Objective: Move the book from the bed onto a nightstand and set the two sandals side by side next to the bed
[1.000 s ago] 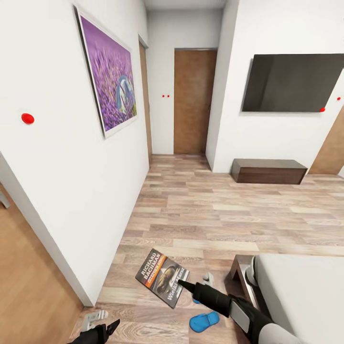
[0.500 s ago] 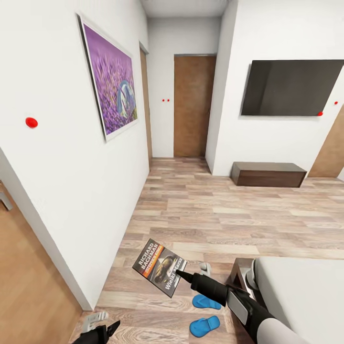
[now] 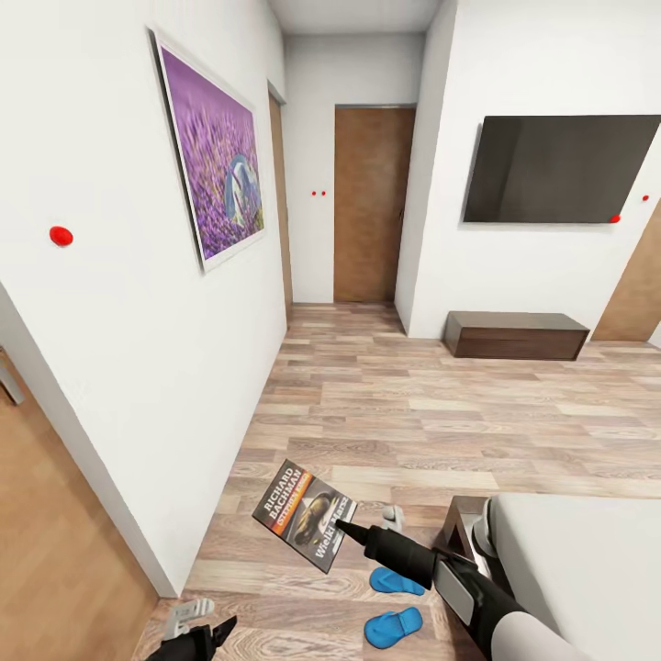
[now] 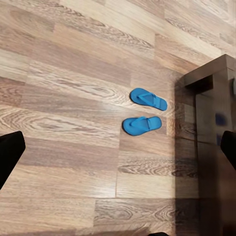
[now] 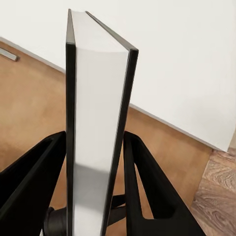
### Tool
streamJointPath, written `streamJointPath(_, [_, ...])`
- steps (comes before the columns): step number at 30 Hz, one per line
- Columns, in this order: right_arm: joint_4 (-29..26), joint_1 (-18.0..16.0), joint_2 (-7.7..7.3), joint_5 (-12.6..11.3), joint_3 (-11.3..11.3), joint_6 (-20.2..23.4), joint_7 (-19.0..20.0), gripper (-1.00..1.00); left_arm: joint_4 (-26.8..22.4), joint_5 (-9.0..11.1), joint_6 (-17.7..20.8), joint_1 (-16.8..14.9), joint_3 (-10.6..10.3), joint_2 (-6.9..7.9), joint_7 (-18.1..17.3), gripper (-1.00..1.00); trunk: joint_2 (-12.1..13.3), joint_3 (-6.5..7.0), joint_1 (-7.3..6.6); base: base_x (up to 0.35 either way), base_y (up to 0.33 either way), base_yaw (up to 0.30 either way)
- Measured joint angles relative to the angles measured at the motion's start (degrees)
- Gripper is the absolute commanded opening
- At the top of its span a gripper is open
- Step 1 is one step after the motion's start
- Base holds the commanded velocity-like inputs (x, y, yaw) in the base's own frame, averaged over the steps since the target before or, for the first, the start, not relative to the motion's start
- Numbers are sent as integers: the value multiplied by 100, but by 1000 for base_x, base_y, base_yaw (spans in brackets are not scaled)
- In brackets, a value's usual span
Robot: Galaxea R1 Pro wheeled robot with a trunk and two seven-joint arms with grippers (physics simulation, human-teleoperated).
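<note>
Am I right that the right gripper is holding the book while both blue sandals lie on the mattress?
Not quite: the right gripper does hold the book, but both sandals lie on the wood floor beside the bed frame, not on the mattress. The left wrist view shows this.

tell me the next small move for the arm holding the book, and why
Probably keep the right gripper shut and turn to look for a nightstand. Its fingers pinch the book above the floor, and the sandals already lie paired beside the bed.
</note>
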Motion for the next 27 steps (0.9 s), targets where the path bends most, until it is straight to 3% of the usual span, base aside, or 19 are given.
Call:
streamJointPath(18, [127,0,2,4,30,-20,-1,-100,-1,0,0,35,4,-7,-3,100,0,0,0,0,0,0])
streamJointPath(23, [946,5,-35,-6,38,-21,1,-100,0,0,0,42,-2,-15,-4,100,0,0,0,0,0,0])
streamJointPath(27, [1102,3,-42,-30,18,-16,15,-100,0,0,5,43,5,-36,-7,100,0,0,0,0,0,0])
